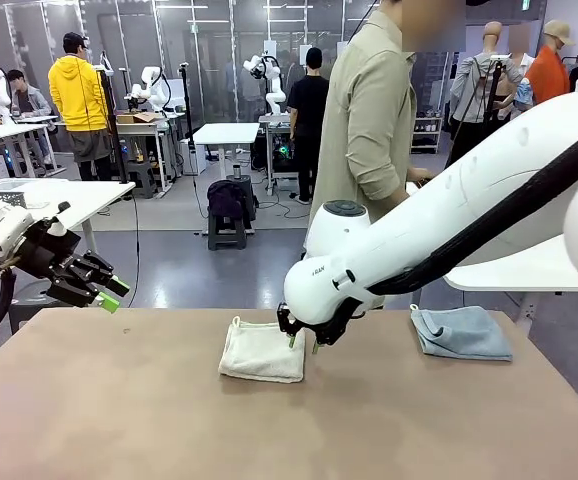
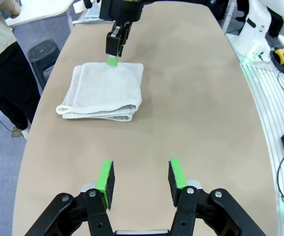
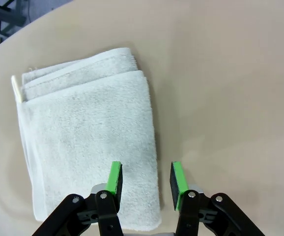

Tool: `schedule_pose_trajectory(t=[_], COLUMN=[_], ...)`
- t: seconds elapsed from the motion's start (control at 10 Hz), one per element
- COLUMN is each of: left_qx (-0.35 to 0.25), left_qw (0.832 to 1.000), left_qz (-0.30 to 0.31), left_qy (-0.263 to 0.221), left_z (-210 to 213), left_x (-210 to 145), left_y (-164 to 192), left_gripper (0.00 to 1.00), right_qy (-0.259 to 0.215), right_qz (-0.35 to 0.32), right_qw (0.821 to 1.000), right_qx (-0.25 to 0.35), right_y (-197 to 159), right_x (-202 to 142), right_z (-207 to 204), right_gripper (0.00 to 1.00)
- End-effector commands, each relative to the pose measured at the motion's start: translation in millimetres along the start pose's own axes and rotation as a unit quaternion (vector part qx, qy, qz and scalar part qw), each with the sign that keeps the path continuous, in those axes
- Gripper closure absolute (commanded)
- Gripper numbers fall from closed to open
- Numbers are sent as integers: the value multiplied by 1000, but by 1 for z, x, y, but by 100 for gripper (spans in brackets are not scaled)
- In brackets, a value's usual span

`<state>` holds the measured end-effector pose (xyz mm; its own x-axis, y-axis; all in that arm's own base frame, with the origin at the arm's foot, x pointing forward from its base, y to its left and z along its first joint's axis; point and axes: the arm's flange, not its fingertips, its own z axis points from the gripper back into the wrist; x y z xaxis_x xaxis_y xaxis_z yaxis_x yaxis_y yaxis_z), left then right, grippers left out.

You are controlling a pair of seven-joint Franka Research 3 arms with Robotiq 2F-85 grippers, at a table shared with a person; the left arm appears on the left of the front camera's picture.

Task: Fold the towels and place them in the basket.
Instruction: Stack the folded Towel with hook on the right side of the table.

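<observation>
A folded cream-white towel lies mid-table, also in the left wrist view and the right wrist view. My right gripper hangs open just over its right edge, one fingertip above the cloth and the other above bare table; the tip looks close to or touching the towel. A folded grey-blue towel rests at the table's far right. My left gripper hovers open and empty above the left edge, its fingers apart. What looks like the mesh basket sits on a white side table at far left.
A person in a beige shirt stands at the far side behind my right arm. A white table juts in at the right. The brown tabletop has free room at the front and left.
</observation>
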<state>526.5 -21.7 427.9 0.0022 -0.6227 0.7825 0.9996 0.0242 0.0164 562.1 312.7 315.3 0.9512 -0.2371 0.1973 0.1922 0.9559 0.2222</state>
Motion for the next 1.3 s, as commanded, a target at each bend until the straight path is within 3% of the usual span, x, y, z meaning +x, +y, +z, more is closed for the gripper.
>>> schedule_pose_trajectory(t=[0.0,0.3,0.6,0.7,0.8,0.9,1.0,1.1,1.2], left_qx=[1,1,1,1,1,1,1,1,1], left_qw=[1000,1000,1000,1000,1000,1000,1000,1000,1000], left_qz=[-1,-1,-1,-1,-1,-1,-1,-1,-1], left_qy=[0,0,0,0,0,0,0,0,0], left_z=[1,1,1,1,1,1,1,1,1], left_x=[1,1,1,1,1,1,1,1,1], left_y=[-2,-2,-2,-2,-2,-2,-2,-2,-2], left_gripper=[43,43,43,43,43,43,43,43,43], right_qy=[-25,-41,-18,-16,-18,-21,-23,-26,-22], right_qz=[5,40,61,66,68,70,67,67,70], right_qw=[1000,998,998,998,998,997,998,997,997], right_qx=[-10,-24,-16,-7,-2,0,2,4,5], right_y=[12,14,13,12,11,8,4,2,1], right_x=[5,6,6,6,4,2,2,1,0], right_z=[-11,-21,-27,-29,-31,-33,-34,-34,-32], right_gripper=[49,49,49,69,69,88,74,100,94])
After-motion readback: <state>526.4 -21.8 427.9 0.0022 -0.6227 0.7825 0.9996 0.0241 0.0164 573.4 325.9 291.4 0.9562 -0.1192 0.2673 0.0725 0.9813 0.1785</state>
